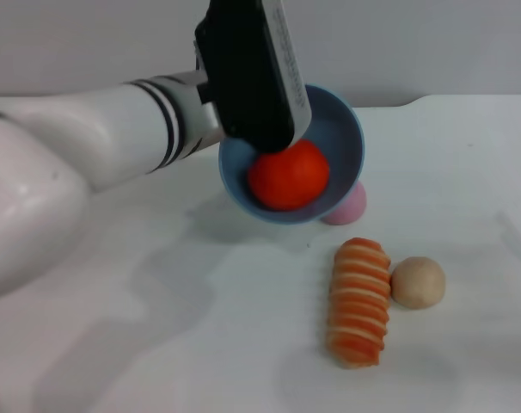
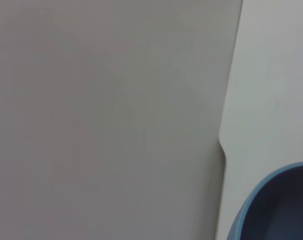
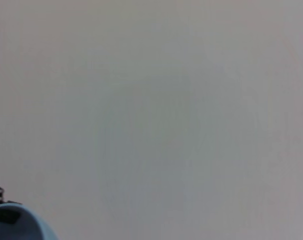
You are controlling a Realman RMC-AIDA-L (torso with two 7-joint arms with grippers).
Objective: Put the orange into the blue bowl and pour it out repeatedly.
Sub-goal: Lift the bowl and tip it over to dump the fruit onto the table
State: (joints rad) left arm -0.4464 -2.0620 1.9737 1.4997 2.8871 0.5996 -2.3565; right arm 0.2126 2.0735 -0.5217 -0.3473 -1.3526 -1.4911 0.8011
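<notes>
In the head view my left gripper point(image 1: 269, 129) is shut on the far-left rim of the blue bowl point(image 1: 342, 138). It holds the bowl above the table, tipped steeply with its opening facing me. The orange point(image 1: 288, 176) rests inside, against the lowest part of the bowl's wall near the rim. A slice of the bowl's rim point(image 2: 271, 200) fills a corner of the left wrist view, and a small piece of the bowl point(image 3: 21, 225) edges into the right wrist view. The right gripper appears in no view.
A pink round item point(image 1: 351, 206) lies on the white table point(image 1: 157, 344), partly hidden behind and under the bowl. Nearer me are an orange-and-cream striped loaf point(image 1: 359, 301) and, touching its right side, a tan ball point(image 1: 418, 281).
</notes>
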